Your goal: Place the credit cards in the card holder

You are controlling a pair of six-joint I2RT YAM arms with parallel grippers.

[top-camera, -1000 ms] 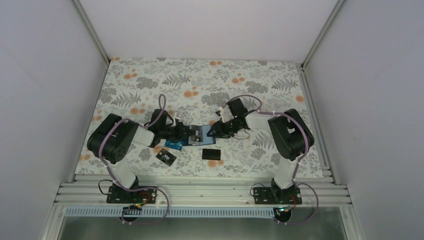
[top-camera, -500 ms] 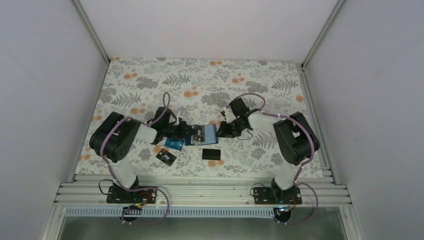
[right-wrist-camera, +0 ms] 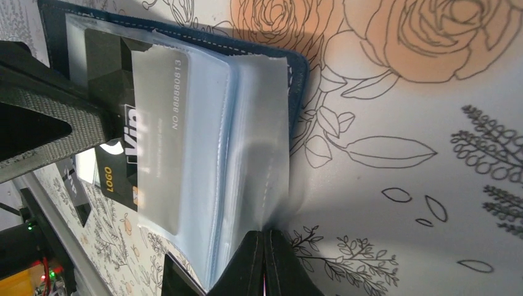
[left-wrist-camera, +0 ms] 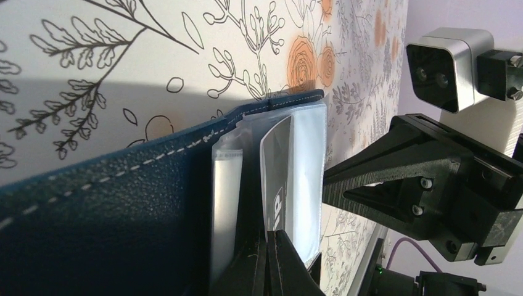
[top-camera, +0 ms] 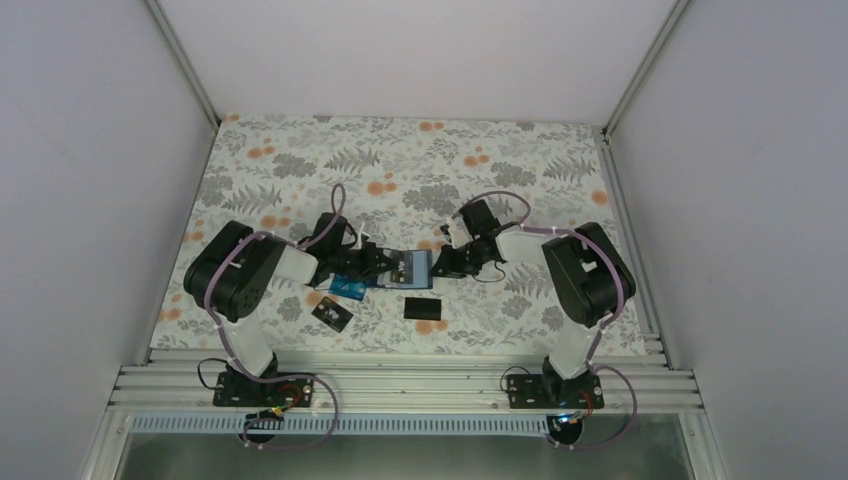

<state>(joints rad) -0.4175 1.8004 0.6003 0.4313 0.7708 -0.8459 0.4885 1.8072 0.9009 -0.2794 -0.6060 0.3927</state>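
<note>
the card holder (top-camera: 415, 268) lies open in the middle of the table (top-camera: 500, 170). the left jaws pinch a black card (right-wrist-camera: 117, 166), half inside a clear pocket (right-wrist-camera: 203, 142). the right jaws pinch the pocket's edge. three more to go: the teal card (top-camera: 350, 289) and marked black card (top-camera: 332, 314) at the holder's seven o'clock, and the plain black card (top-camera: 424, 307) at six.

Card holder (top-camera: 410, 268) sits mid-table, hemmed in by the left gripper (top-camera: 380, 262) clamped on a black card half inside its pocket and the right gripper (top-camera: 440, 267) on its right. On the near side, a teal-blue card (top-camera: 350, 288), a marked black card (top-camera: 333, 314) and a plain black card (top-camera: 423, 307) lie flat. On the far side, the tabletop (top-camera: 400, 160) is open for approach.
</note>
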